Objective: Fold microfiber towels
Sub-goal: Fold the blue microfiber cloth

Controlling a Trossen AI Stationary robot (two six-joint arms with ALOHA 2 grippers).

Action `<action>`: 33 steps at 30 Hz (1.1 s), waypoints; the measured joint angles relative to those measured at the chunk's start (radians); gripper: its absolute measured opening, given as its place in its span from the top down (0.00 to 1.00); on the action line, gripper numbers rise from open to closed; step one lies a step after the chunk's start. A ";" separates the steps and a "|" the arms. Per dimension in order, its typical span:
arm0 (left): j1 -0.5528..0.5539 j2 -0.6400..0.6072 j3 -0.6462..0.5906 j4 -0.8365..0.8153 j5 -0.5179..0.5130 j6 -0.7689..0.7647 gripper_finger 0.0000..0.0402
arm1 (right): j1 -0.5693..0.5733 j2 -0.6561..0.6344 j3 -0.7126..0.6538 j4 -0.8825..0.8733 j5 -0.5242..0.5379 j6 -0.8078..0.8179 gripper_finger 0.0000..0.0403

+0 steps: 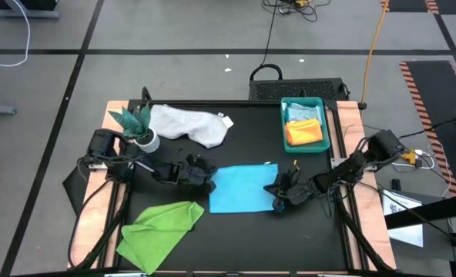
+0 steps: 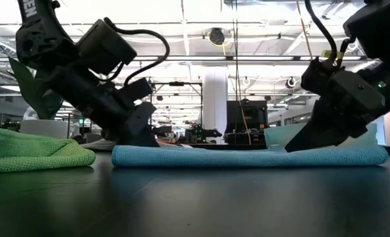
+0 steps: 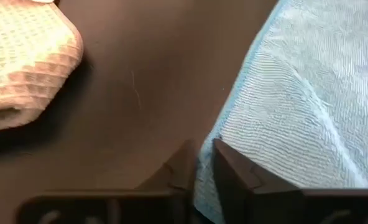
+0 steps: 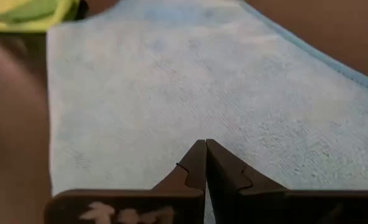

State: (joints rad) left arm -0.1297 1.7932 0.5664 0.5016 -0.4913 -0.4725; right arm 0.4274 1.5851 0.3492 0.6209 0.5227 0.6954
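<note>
High view: a bright turquoise-blue towel (image 1: 242, 188) lies flat near the middle of the black worktop (image 1: 243, 238), folded into a rectangle, with one hand at each of its short ends. The left hand (image 1: 205, 178) sits at the towel's left edge; in the left wrist view its two dark fingers (image 3: 230, 171) stand slightly parted with the towel's edge (image 3: 296, 106) lying in the narrow gap between them, so the grip looks loosened rather than pinched. The right hand (image 1: 280, 197) rests low at the towel's right edge; in the right wrist view its fingers (image 4: 204, 163) are pressed together tip to tip over the blue cloth (image 4: 190, 93), clenched, with no fold visibly caught between them. In the low view the towel (image 2: 248, 157) lies as a flat layered strip on the worktop between the two arms. A lime green towel (image 1: 160, 225) lies crumpled near the front left corner, well apart from the blue one. A white-grey towel (image 1: 188, 124) is bunched near the back, beside a small green plant in a white pot (image 1: 139, 127). At the back right a teal tray (image 1: 284, 132) holds an orange towel (image 1: 305, 132) with a pale blue towel (image 1: 301, 113) behind it.
</note>
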 joint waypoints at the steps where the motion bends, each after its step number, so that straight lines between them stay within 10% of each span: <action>1: 0.007 -0.002 0.000 -0.004 0.009 -0.005 0.81 | 0.000 0.000 0.000 -0.006 -0.003 0.000 1.00; 9: 0.056 -0.119 0.000 -0.039 0.119 -0.065 0.52 | 0.014 -0.001 0.000 -0.030 -0.038 0.000 1.00; 16: -0.022 -0.221 0.000 -0.200 -0.257 -0.035 0.50 | 0.022 -0.001 0.000 -0.028 -0.038 0.000 1.00; 21: -0.086 -0.220 0.000 -0.119 -0.309 0.025 0.55 | 0.022 -0.001 0.000 -0.030 -0.037 -0.002 1.00; 33: -0.138 -0.182 0.000 0.130 0.071 0.269 0.66 | 0.026 -0.012 0.000 0.158 -0.093 -0.073 1.00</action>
State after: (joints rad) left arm -0.2679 1.6116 0.5667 0.6311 -0.4204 -0.2037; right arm 0.4538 1.5734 0.3489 0.7785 0.4296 0.6226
